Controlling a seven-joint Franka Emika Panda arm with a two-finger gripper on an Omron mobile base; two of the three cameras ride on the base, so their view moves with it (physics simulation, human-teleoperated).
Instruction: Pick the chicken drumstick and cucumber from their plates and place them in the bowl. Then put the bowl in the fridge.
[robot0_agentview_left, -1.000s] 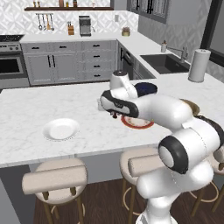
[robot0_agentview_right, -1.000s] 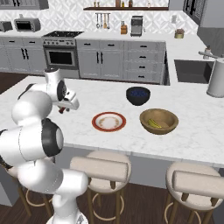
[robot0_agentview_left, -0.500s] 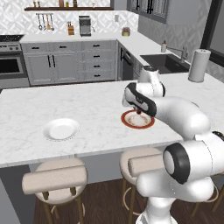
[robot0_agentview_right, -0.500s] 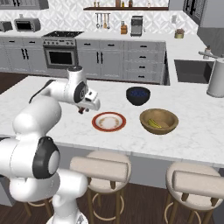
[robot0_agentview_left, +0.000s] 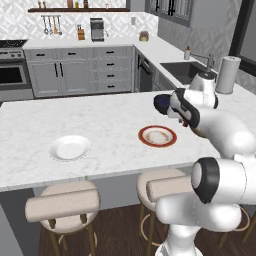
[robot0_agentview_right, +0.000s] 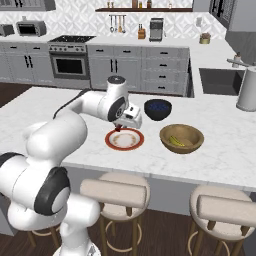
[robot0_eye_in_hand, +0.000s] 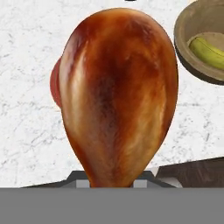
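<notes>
Gripper: I read my two-finger gripper (robot0_agentview_right: 120, 128) as clamped on the narrow end of the glossy reddish-brown chicken drumstick (robot0_eye_in_hand: 118, 94); in the hand view the bulbous end stands straight up from between the finger tips.

Gripper position: in the right base view it hangs over the far left edge of the terracotta-rimmed round plate (robot0_agentview_right: 124, 139), low but apart from it. A small dark red bit shows under the white hand there; I take it for the drumstick.

Plate under the hand: pale centre, red rim, nothing lying on the part I can see. In the hand view a red sliver of its rim peeks out on the left behind the drumstick.

Bowl: the deep round tan-brown bowl (robot0_agentview_right: 182, 138) sits on the white marble island counter (robot0_agentview_left: 105, 120), just right of the terracotta plate and apart from it.

Cucumber: the short curved yellowish-green cucumber piece (robot0_agentview_right: 176, 141) lies inside the tan bowl, on its floor. The hand view shows it too, at upper right, inside the bowl rim.

Second bowl: a dark blue round bowl (robot0_agentview_right: 158, 109) stands on the counter beyond the plate and the tan bowl, towards the far side.

White plate: the plain white round plate (robot0_agentview_left: 70, 148) sits well to the left on the counter, bare.

Near edge: two tan padded bar stools (robot0_agentview_left: 63, 205) stand tucked against the counter front.
</notes>
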